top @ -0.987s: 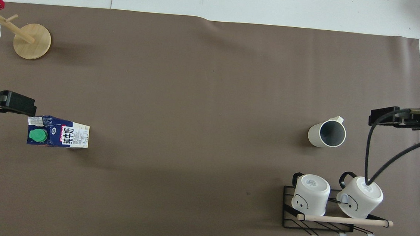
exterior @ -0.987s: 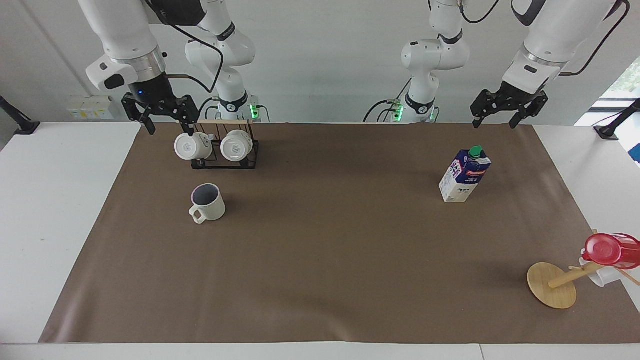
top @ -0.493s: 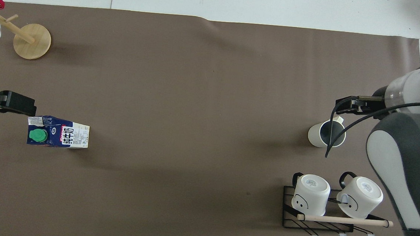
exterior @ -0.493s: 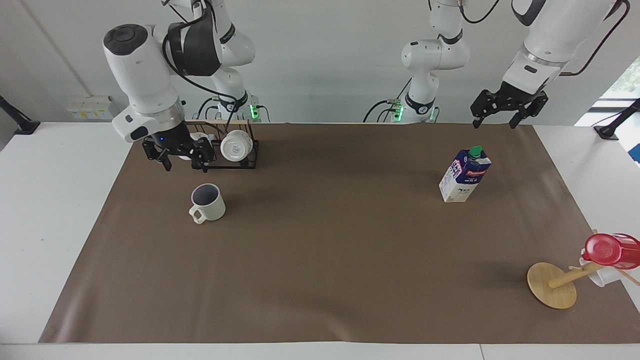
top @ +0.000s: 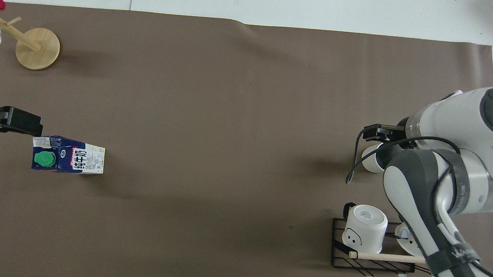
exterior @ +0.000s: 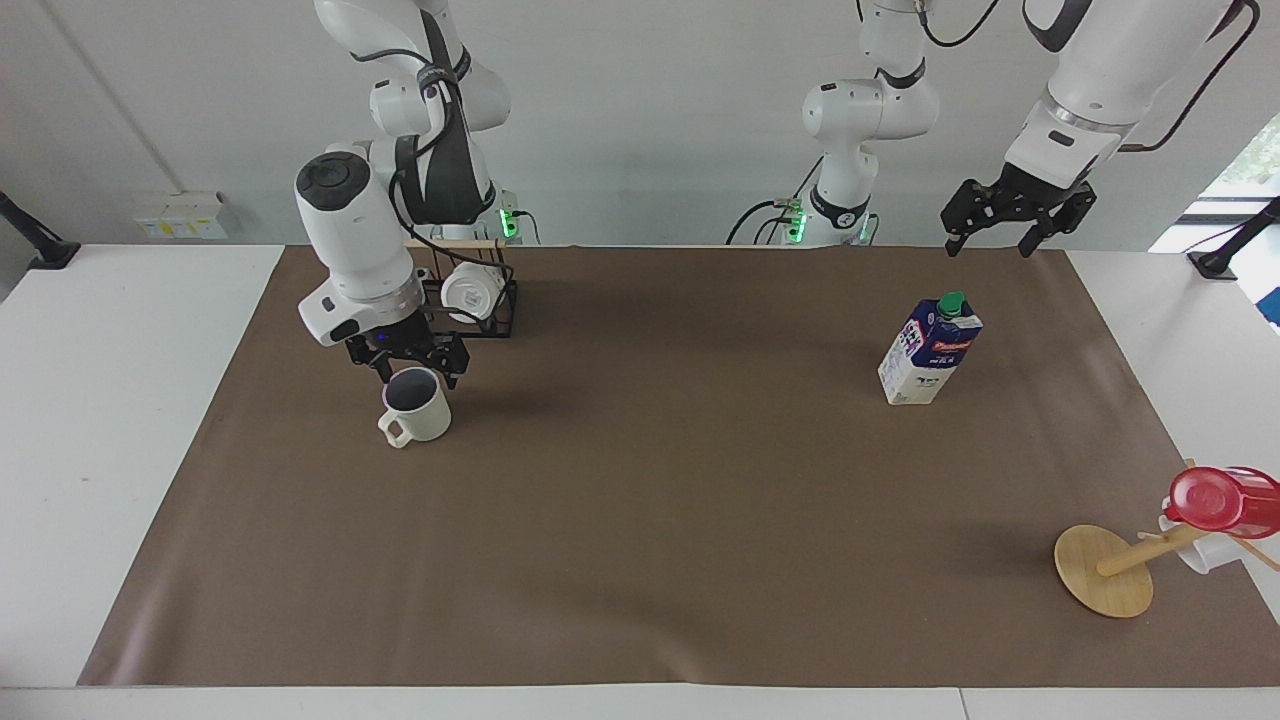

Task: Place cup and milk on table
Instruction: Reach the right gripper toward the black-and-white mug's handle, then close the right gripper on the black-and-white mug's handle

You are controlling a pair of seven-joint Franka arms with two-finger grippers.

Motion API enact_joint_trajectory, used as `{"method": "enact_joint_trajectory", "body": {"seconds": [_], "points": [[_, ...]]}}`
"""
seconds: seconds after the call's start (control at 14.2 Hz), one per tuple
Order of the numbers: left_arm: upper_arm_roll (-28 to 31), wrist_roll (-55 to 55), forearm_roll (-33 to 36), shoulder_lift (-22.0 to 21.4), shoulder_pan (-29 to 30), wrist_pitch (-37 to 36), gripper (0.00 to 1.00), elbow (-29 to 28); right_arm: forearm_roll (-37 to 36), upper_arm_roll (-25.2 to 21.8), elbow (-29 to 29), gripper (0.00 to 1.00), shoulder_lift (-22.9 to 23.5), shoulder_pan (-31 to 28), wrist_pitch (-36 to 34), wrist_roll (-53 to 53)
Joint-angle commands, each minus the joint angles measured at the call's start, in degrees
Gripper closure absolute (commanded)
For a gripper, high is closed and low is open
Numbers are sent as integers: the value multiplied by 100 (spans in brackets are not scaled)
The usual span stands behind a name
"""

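Note:
The cup (exterior: 420,410) stands upright on the brown sheet of the table (exterior: 650,500) toward the right arm's end, its handle pointing away from the robots. My right gripper (exterior: 418,370) is open and near the cup's rim; I cannot tell if it touches or is around it yet. In the overhead view the right gripper (top: 378,135) and arm cover most of the cup (top: 368,162). The milk (exterior: 930,350) stands upright toward the left arm's end, also in the overhead view (top: 68,161). My left gripper (exterior: 988,238) (top: 28,122) waits open in the air beside the milk.
A black wire rack (exterior: 495,318) with two white mugs (top: 364,229) stands nearer to the robots than the cup. A wooden mug tree (exterior: 1105,570) stands upright with a red cup (exterior: 1220,498) at the left arm's end, farther from the robots than the milk.
My right arm has come down toward the cup. The cup, the milk and the left arm have not moved.

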Motion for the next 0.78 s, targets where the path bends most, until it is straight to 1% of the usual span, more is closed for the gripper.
{"method": "enact_joint_trajectory", "body": {"seconds": [0.0, 0.14, 0.35, 0.49, 0.7], "points": [[-33, -27, 59, 37, 49, -105, 0, 82, 56, 13, -428, 0, 59, -40, 577, 103], [-33, -27, 59, 37, 49, -97, 0, 90, 56, 13, -455, 0, 208, -39, 657, 138], [-33, -27, 59, 37, 49, -97, 0, 82, 56, 13, -569, 0, 226, -40, 736, 138], [-33, -27, 59, 37, 49, -97, 0, 82, 65, 13, -744, 0, 322, -83, 1068, 138], [-33, -27, 59, 37, 49, -105, 0, 82, 65, 13, -780, 0, 463, -92, 1280, 164]]}}
